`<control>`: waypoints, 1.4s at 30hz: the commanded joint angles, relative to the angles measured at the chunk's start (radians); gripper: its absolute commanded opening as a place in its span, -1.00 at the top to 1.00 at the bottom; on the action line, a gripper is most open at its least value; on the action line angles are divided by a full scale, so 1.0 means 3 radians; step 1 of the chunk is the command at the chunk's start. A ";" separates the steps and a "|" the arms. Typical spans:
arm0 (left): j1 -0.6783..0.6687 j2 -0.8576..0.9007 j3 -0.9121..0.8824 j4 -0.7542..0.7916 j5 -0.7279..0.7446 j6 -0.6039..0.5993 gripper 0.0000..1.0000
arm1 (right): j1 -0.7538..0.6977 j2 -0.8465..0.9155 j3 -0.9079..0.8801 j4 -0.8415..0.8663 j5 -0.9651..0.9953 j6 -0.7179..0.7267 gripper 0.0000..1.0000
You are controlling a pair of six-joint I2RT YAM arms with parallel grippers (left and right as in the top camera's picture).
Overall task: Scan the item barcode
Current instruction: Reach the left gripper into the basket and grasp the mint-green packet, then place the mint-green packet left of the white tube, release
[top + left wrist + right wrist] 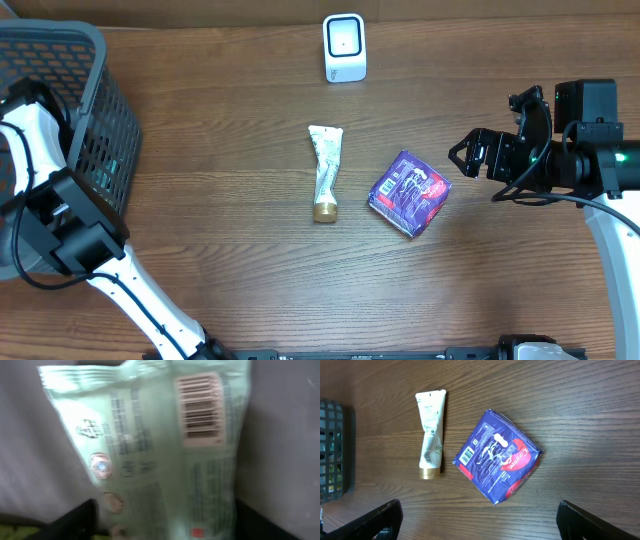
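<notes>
While the left arm [60, 232] is dipped into the dark grey mesh basket [108, 120], its camera's full of a blurry pale green plastic packet [150, 450], barcode [200, 407] facing the lens. Looks like the left jaws flank it, but I can't tell if they're pinching. Meanwhile the right jaws hang spread wide beside the purple foil packet [410, 192] on the wooden table [230, 260], near a gold-capped white tube [325, 172]. Also a small white scanner [344, 47] stands at the far edge.

Right end effector [458, 155] hovers, jaws wide; left arm [60, 235] bent.
</notes>
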 commanded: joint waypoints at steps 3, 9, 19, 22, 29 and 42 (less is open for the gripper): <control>-0.0001 0.0051 -0.0027 0.0014 0.0099 0.0462 0.91 | 0.0019 -0.0011 0.0085 0.0014 -0.0022 -0.0003 -0.98; 0.0003 0.0009 0.0323 -0.0268 0.0292 0.0926 0.92 | 0.0019 -0.0011 0.0085 0.0076 -0.0022 -0.0003 -0.99; -0.0018 -0.0642 0.2658 -0.1399 0.0359 0.1268 0.92 | 0.0019 -0.0011 0.0085 0.0155 -0.0046 -0.0003 -1.00; -0.0104 -0.1094 0.2782 -0.1397 0.0760 0.1517 0.92 | 0.0019 -0.0011 0.0085 0.0167 -0.0071 -0.0003 -1.00; -0.1086 -0.1550 0.2522 -0.1399 0.1223 0.1980 0.92 | 0.0019 -0.0011 0.0085 0.0202 -0.0071 -0.0003 -1.00; -0.2956 -0.1542 -0.1106 -0.0248 0.0726 0.2082 0.91 | 0.0019 -0.0009 0.0085 0.0266 -0.0070 -0.0004 -1.00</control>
